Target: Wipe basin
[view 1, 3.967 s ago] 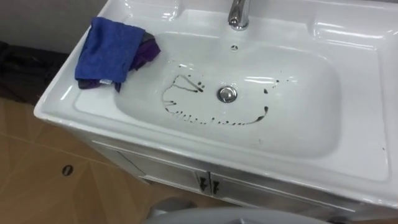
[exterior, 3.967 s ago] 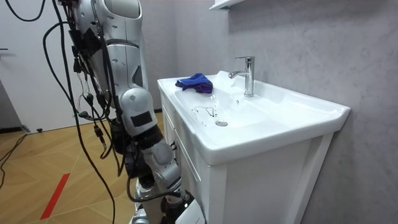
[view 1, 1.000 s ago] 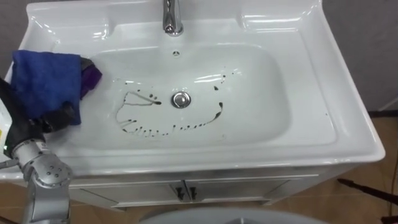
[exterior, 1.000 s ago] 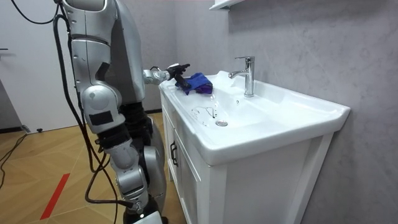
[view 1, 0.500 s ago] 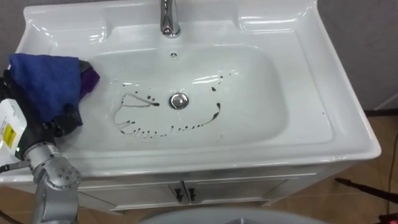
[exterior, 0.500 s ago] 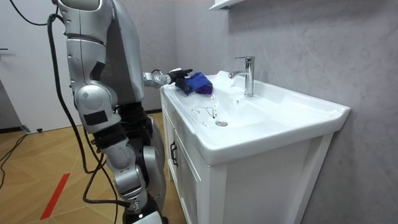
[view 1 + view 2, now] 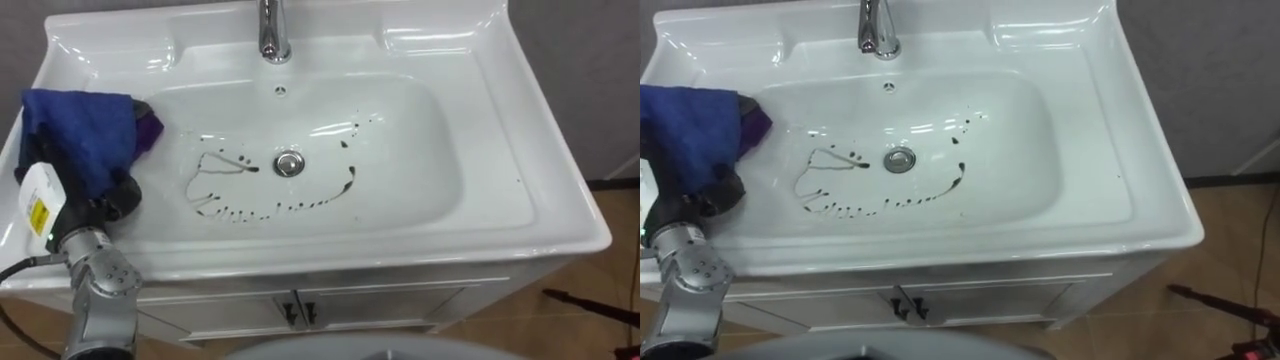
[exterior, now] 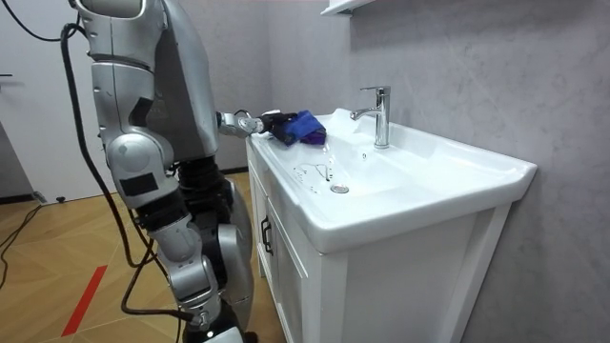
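Note:
A blue cloth (image 7: 80, 135) with a purple piece under it lies bunched on the white basin's (image 7: 430, 160) left rim. My left hand (image 7: 105, 200) reaches in from the lower left and sits against the cloth's near edge, partly covered by it. Thin dark stains (image 7: 265, 205) curve across the bowl's bottom around the drain (image 7: 288, 162). In the room view I stand at the vanity's front with the left hand (image 8: 268, 121) stretched out to the cloth (image 8: 301, 127).
A chrome faucet (image 7: 272, 30) stands at the basin's back middle. Below the front rim are the white cabinet doors (image 7: 300, 310). Wooden floor lies to the right, and a grey wall (image 8: 457, 67) runs behind the vanity.
Four seconds ago no hand was at the basin; the left hand has since come up to the cloth. Over the last second it slid a little further against the cloth's near edge.

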`<state>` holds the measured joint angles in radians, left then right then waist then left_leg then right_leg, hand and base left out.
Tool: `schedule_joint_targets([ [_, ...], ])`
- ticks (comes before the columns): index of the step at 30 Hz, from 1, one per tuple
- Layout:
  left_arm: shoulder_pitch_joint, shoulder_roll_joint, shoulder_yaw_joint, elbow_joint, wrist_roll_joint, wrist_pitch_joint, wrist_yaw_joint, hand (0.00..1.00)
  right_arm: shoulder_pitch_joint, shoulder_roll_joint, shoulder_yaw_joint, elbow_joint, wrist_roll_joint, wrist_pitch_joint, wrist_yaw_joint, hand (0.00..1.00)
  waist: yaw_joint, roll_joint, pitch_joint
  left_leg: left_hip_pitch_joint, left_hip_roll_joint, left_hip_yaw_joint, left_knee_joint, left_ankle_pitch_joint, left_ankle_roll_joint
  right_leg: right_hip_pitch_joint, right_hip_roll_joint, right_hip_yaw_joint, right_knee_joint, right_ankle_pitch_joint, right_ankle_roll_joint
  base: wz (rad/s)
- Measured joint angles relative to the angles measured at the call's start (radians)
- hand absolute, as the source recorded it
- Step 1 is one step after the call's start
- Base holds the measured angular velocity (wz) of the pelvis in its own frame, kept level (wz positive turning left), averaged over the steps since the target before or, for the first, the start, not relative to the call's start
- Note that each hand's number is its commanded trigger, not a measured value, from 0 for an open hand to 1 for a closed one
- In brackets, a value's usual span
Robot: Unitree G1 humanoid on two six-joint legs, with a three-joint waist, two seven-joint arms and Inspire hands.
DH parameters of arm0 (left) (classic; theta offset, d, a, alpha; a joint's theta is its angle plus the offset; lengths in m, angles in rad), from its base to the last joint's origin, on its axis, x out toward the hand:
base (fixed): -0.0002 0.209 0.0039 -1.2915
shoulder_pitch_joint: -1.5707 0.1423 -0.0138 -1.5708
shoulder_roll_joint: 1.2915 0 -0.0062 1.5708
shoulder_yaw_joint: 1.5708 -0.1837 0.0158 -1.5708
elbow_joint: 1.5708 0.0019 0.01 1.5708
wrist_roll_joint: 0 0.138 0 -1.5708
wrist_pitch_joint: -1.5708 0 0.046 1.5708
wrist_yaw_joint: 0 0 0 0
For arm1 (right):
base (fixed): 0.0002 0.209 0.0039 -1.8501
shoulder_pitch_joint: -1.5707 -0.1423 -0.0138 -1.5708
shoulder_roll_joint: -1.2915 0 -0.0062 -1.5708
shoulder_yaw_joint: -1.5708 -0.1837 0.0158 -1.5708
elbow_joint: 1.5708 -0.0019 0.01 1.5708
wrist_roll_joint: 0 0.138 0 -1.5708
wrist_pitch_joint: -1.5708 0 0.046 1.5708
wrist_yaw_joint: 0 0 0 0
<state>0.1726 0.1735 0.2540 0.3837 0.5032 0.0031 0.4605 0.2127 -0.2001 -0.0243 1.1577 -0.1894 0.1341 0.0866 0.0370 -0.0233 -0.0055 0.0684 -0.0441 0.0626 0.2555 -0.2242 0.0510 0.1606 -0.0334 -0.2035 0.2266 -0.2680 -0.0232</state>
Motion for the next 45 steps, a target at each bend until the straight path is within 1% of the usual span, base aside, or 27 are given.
schedule_joint_targets([
  [1,0.001,0.001,0.005,0.0,0.004,0.0,-0.002,1.0,0.0,0.0,0.0,-0.001,0.001,0.0,0.0,0.0,0.002,-0.002,-0.0012,0.0,0.0,0.002,-0.002,0.002,-0.002,0.0,0.001,0.001,-0.003,0.001,-0.002,-0.06],
  [3,0.003,0.002,0.018,-0.008,0.026,-0.004,-0.001,1.0,0.009,0.0,0.0,-0.005,0.002,0.007,-0.001,0.0,0.005,-0.008,-0.0069,0.001,0.001,0.005,0.004,0.004,-0.006,0.0,0.006,0.003,-0.003,0.001,-0.006,-0.03],
  [4,0.005,0.004,0.019,-0.01,0.026,-0.004,-0.001,1.0,0.01,0.0,0.0,-0.007,0.002,0.011,-0.001,0.0,0.007,-0.009,-0.0076,0.002,0.001,0.006,0.004,0.004,-0.007,0.0,0.008,0.005,-0.003,0.001,-0.007,-0.04],
  [6,-0.004,0.019,0.024,-0.004,0.026,-0.003,-0.002,1.0,0.027,-0.001,-0.009,-0.037,-0.005,0.027,-0.001,0.0,0.02,-0.008,-0.0085,0.005,0.002,0.006,0.007,0.005,-0.008,0.001,0.007,0.008,-0.005,0.0,-0.009,-0.04],
  [9,-0.008,0.035,0.031,0.001,0.04,-0.003,-0.011,1.0,0.036,0.0,-0.039,-0.079,-0.011,0.034,0.0,0.0,0.026,-0.006,-0.0092,0.007,0.003,0.007,0.006,0.005,-0.009,0.001,0.006,0.01,-0.006,-0.001,-0.011,0.0],
  [13,-0.021,0.042,0.06,0.006,0.04,0.0,-0.015,1.0,0.038,-0.008,-0.048,-0.114,-0.011,0.034,-0.001,0.0,0.023,-0.002,-0.0103,0.007,0.003,0.009,0.006,0.005,-0.009,0.001,0.005,0.01,-0.006,-0.001,-0.011,-0.02],
  [15,-0.032,0.05,0.061,0.014,0.04,0.012,-0.017,1.0,0.034,-0.009,-0.047,-0.115,-0.011,0.035,-0.001,0.0,0.024,0.002,-0.0108,0.006,0.001,0.008,0.006,0.005,-0.009,0.0,0.004,0.009,-0.005,-0.002,-0.011,0.0],
  [17,-0.033,0.052,0.061,0.016,0.039,0.014,-0.024,1.0,0.034,-0.009,-0.047,-0.115,-0.011,0.038,-0.001,0.0,0.023,0.005,-0.0108,0.005,0.0,0.007,0.006,0.005,-0.009,-0.001,0.001,0.009,-0.003,-0.003,-0.009,0.0],
  [27,-0.045,0.045,0.058,0.019,0.037,0.026,-0.041,1.0,0.043,-0.009,-0.047,-0.114,-0.01,0.046,-0.005,0.0,0.022,0.011,-0.0108,0.001,-0.001,0.005,0.002,0.003,-0.008,-0.003,-0.001,0.005,0.001,-0.008,-0.007,0.0],
  [31,-0.049,0.043,0.056,0.014,0.045,0.036,-0.045,1.0,0.043,-0.009,-0.044,-0.114,-0.01,0.062,-0.009,0.0,0.021,0.012,-0.0112,-0.001,-0.002,0.005,0.004,0.003,-0.008,-0.002,-0.001,0.003,-0.001,-0.008,-0.008,0.0],
  [36,-0.056,0.038,0.058,0.002,0.059,0.044,-0.061,1.0,0.044,-0.009,-0.04,-0.12,-0.013,0.062,-0.01,0.0,0.019,0.016,-0.0107,-0.001,-0.001,0.005,0.003,0.003,-0.008,-0.001,-0.002,0.002,-0.002,-0.008,-0.008,0.0],
  [40,-0.052,0.036,0.05,-0.026,0.068,0.071,-0.066,1.0,0.039,-0.009,-0.039,-0.111,-0.013,0.046,-0.011,0.0,0.003,0.017,-0.0099,-0.002,0.001,0.002,0.007,0.004,-0.008,0.0,-0.003,-0.002,-0.002,-0.008,-0.007,0.06],
  [42,-0.05,0.036,0.044,-0.044,0.101,0.085,-0.082,1.0,0.035,-0.009,-0.039,-0.105,-0.014,0.034,-0.01,0.0,-0.011,0.022,-0.0068,-0.009,0.001,0.008,0.018,0.003,-0.008,0.0,-0.004,-0.005,-0.002,-0.008,-0.007,0.1],
  [45,-0.053,0.037,0.033,-0.05,0.12,0.088,-0.092,1.0,0.03,-0.008,-0.037,-0.094,-0.012,0.028,-0.001,0.0,-0.027,0.023,-0.0027,-0.017,0.002,0.013,0.019,0.003,-0.007,0.0,-0.005,-0.021,-0.004,-0.008,-0.007,0.16],
])
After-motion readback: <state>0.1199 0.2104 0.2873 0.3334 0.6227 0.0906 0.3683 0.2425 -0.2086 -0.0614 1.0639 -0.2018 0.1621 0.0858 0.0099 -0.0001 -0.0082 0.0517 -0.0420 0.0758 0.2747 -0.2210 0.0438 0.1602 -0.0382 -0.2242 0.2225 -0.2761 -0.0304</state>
